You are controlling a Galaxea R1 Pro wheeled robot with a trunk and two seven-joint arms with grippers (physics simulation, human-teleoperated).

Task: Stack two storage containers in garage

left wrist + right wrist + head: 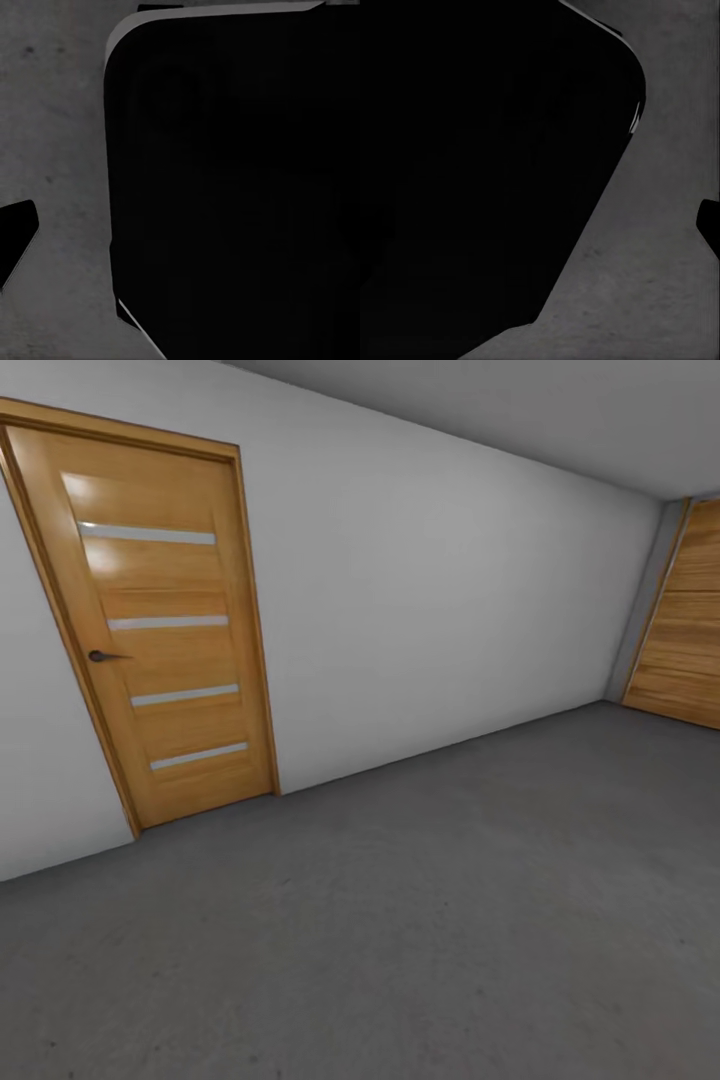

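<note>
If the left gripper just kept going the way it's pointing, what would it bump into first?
Most likely the floor: the left wrist view looks along the gripper onto grey mottled concrete, beside a large black shape that I cannot identify. Depth is hard to judge, so that shape could come first.

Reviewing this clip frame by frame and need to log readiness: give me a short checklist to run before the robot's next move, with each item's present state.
1. Robot is in the garage: ok. Dark grey concrete floor, white wall and slatted wooden door are in the head view.
2. Second wooden door at far right is shut: cannot tell, it is cut off by the frame edge.
3. A container is held: cannot tell. Both wrist views show a large dark shape over concrete.
4. Gripper states: cannot tell.
5. Floor ahead suits a drop spot: ok, bare concrete.
</note>
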